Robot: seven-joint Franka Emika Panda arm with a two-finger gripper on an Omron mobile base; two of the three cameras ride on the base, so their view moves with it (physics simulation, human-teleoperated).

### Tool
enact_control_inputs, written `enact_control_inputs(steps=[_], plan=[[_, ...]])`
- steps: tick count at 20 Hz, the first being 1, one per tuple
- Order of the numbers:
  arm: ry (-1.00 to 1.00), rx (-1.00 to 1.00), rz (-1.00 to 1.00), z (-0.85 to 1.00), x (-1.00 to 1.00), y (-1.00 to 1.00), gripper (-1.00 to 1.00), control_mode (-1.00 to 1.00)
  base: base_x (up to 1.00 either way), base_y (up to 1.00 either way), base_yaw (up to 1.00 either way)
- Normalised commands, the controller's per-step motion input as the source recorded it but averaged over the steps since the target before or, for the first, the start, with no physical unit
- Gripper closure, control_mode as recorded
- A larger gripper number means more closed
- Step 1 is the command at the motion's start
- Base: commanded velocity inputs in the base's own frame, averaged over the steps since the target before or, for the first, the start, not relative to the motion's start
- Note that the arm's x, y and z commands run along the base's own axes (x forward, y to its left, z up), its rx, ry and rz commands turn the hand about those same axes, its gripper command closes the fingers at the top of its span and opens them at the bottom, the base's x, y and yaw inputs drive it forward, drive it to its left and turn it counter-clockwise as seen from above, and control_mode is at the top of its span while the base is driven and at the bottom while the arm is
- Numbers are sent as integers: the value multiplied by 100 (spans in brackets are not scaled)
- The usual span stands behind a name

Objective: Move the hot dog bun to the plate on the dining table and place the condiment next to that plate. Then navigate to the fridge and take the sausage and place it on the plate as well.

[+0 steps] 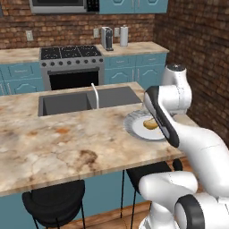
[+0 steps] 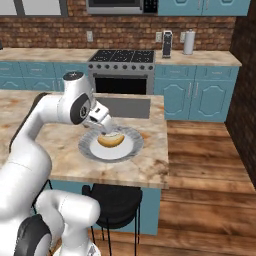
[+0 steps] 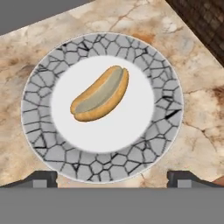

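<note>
Bun (image 3: 100, 94) on plate (image 3: 41, 118) — jaws wide apart, empty, just above

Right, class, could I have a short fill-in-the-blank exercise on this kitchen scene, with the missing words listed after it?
1. The hot dog bun lies on the white centre of the ____.
2. The plate has a cracked-pattern rim coloured ____.
3. The gripper hangs above the plate with its fingers ____.
4. The dining table has a grey ____ set into its top.

Missing words: plate; grey; open; sink
</note>
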Motion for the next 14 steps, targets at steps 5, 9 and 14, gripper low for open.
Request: enact_control_inputs(steps=[5, 9, 14], plan=[[-11, 0, 17, 13, -90, 11, -100, -100, 0, 0, 0], [-8, 0, 15, 15, -86, 24, -100, -100, 0, 0, 0], [-10, 0, 11, 9, -82, 17, -100, -100, 0, 0, 0]])
